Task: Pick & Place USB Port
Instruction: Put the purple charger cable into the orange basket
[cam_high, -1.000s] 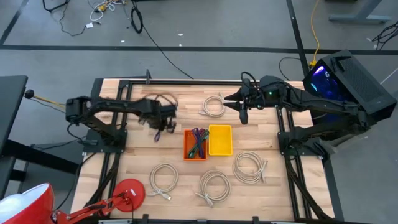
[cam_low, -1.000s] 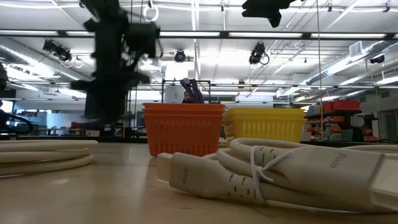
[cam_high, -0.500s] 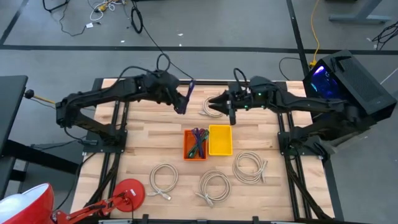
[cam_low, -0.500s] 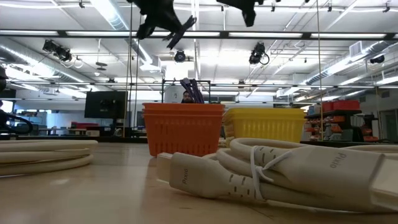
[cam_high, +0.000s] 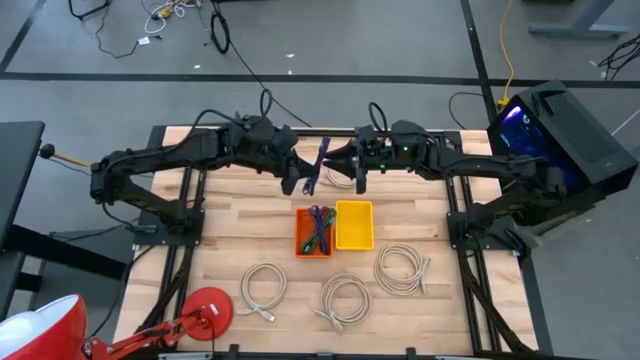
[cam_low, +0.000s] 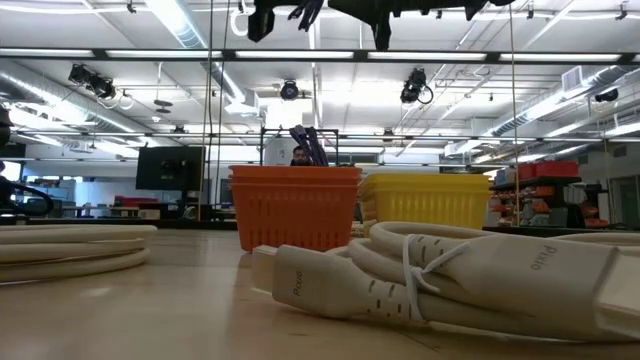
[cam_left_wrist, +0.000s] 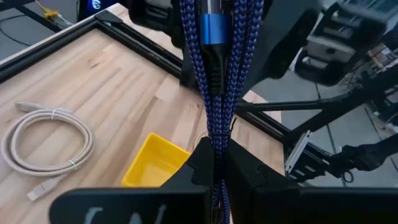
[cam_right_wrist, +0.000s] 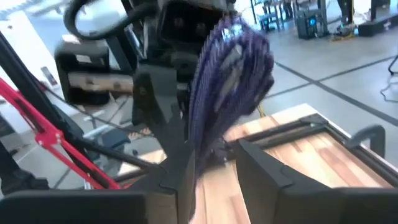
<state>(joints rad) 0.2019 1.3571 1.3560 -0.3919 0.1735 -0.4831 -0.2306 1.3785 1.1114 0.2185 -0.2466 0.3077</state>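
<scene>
The USB cable is a purple-blue braided bundle, held high over the table's far middle between both arms. My left gripper is shut on it; the left wrist view shows the bundle lying across the left gripper's fingertips, with a blue plug sleeve. My right gripper faces it from the right, open. In the right wrist view the bundle reaches down between the right gripper's fingers. In the low view the cable shows at the top. My left gripper pinches the bundle's folded strands between its two fingers. The bundle lies crosswise to the fingers, in the gap between the arms. It is lifted clear, high above the table. My right gripper has the bundle's other end between its open fingers; whether they touch it I cannot tell.
An orange bin holding purple cables and a yellow bin stand side by side mid-table. White cable coils lie at the far middle and along the near side. A red lamp sits at the near left corner.
My left gripper has carried the cable up from low over the table's left part to high over the far middle, moving right, and has turned toward the right arm. My right gripper has moved left toward it until the bundle's end lies between its fingers.
</scene>
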